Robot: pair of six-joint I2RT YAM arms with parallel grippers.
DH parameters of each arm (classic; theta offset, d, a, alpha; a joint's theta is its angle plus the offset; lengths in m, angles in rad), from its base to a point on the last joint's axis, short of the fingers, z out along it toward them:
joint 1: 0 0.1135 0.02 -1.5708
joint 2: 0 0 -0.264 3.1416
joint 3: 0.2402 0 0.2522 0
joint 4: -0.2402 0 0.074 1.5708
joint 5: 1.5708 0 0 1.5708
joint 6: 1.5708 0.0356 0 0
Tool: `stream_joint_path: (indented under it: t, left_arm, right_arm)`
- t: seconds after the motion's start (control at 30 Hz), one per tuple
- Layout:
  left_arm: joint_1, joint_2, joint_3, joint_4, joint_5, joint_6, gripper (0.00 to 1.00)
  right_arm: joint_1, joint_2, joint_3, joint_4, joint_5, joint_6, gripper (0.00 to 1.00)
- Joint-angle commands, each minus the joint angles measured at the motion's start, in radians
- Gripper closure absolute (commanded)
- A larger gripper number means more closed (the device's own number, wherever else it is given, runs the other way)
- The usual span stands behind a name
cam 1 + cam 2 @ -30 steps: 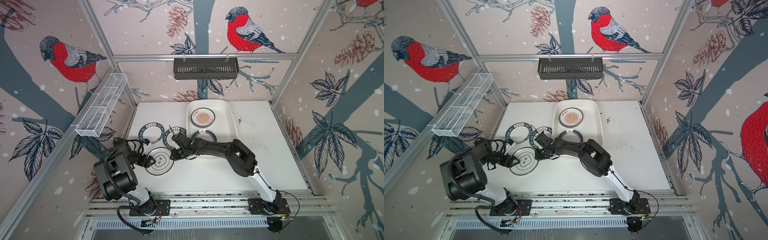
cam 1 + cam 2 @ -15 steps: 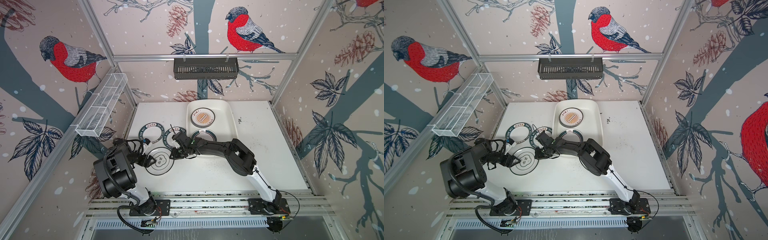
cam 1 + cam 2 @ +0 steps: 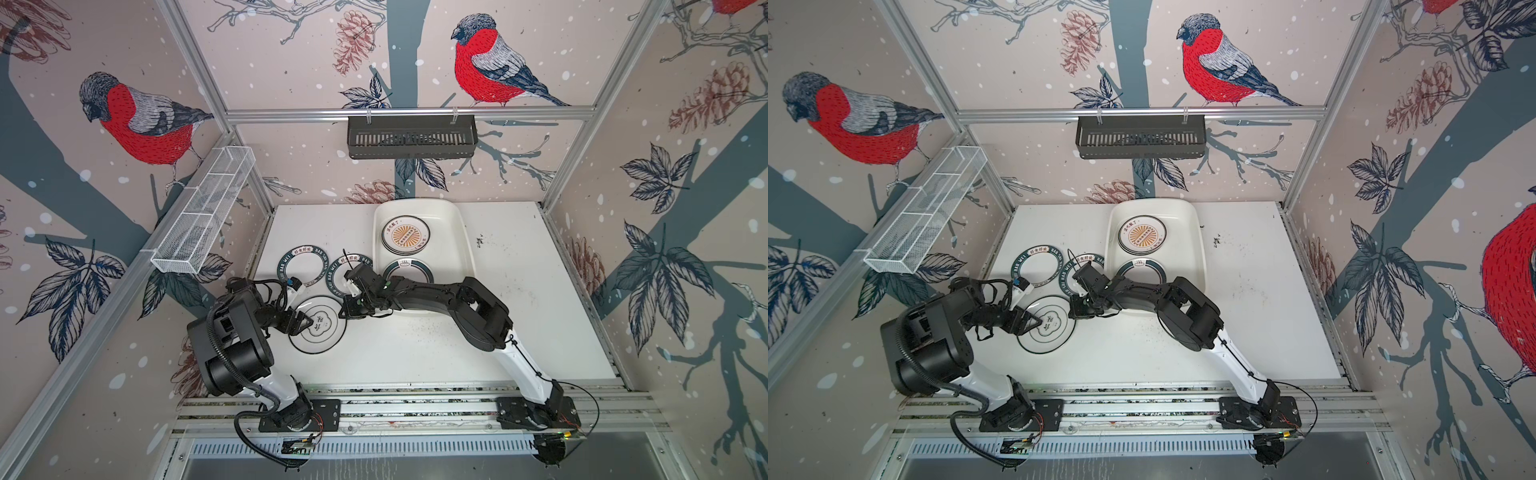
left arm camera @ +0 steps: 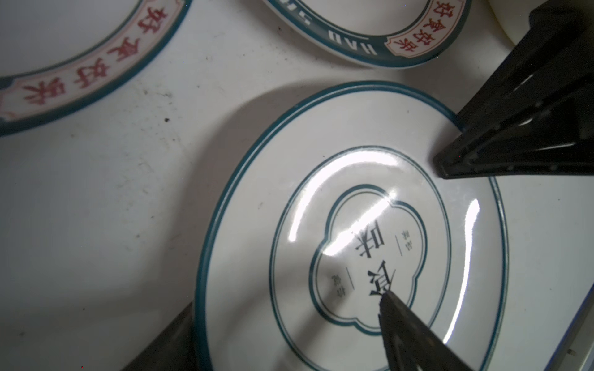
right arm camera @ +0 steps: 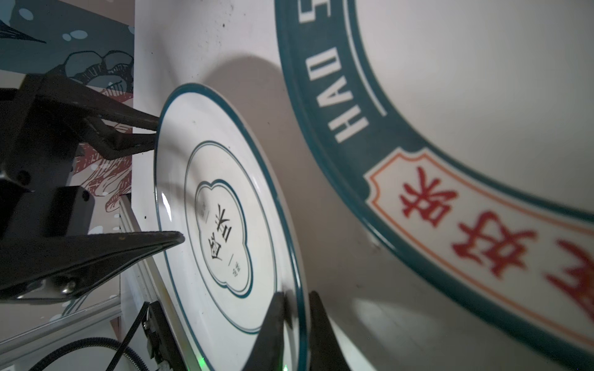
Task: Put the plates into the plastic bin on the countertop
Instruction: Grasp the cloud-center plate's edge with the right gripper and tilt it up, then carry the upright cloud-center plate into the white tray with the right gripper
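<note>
A white plate with a flower outline lies on the countertop at front left. My right gripper is shut on its right rim, one finger on each face. My left gripper is open across its left edge, one finger over the centre and one outside the rim. Two lettered plates lie behind it. The plastic bin holds a sunburst plate on a stack and a green-ringed plate, which my right arm partly hides.
A black slotted basket hangs on the back rail. A white wire-mesh tray is fixed along the left wall. Aluminium rails run along the front by the arm bases. Dark specks mark the countertop right of the bin.
The right gripper's fingers have closed onto the flower plate's rim. The left gripper has stayed open at the plate's left edge. The flower plate has shifted slightly toward the front; the other plates have not visibly moved.
</note>
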Motion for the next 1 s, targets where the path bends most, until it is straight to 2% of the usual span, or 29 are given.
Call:
stream_joint_path:
  t: [0.0,0.33,0.7,0.97]
  left_arm:
    - [0.000,-0.002,-0.011,-0.051,-0.030,0.018,0.18]
    - [0.000,-0.097,0.023,-0.102,-0.013,0.032,0.13]
    - [0.000,-0.247,0.131,-0.231,0.034,0.040,0.11]
    - [0.000,-0.314,0.205,-0.310,0.113,0.032,0.11]
  right_arm:
    - [-0.001,-0.021,-0.016,0.048,0.009,0.001,0.89]
    - [-0.022,-0.063,-0.055,0.096,-0.001,0.011,0.97]
    - [-0.037,-0.092,-0.022,0.072,0.001,-0.020,0.98]
    - [-0.057,-0.135,-0.010,0.039,0.010,-0.046,0.98]
